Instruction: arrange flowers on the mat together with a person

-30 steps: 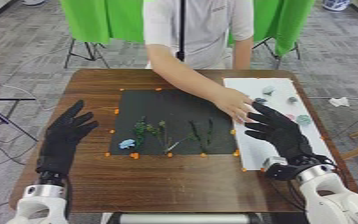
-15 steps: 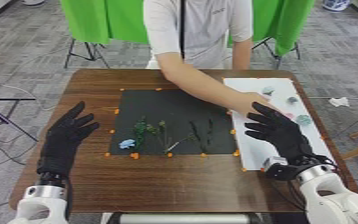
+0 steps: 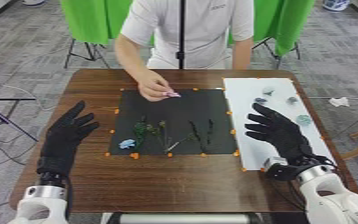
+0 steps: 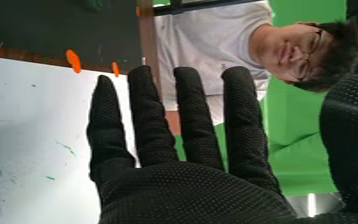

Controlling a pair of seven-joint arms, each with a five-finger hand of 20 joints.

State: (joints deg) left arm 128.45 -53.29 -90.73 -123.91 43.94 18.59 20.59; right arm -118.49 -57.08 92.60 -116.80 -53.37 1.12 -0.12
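In the head view, my left hand [image 3: 66,134] is open over the table's left side, left of the black mat [image 3: 180,112]. My right hand [image 3: 280,134] is open above the white sheet [image 3: 248,115]; in the right wrist view, the right hand [image 4: 193,190] has straight fingers. A person's hand [image 3: 152,86] holds a small pink-white flower [image 3: 173,94] over the mat's far part. On the mat's near part lie green stems [image 3: 140,131] and a light blue flower [image 3: 127,143]. Several flower heads, among them a pale green one [image 3: 303,120], lie on the sheet.
Orange markers [image 3: 135,156] line the edges of the mat and the sheet. The brown wooden table [image 3: 180,180] extends around both. The person sits at the table's far side.
The person's hand has moved from the white sheet beside my right hand to the far part of the mat, now with the pink-white flower. Both my hands have stayed practically still.
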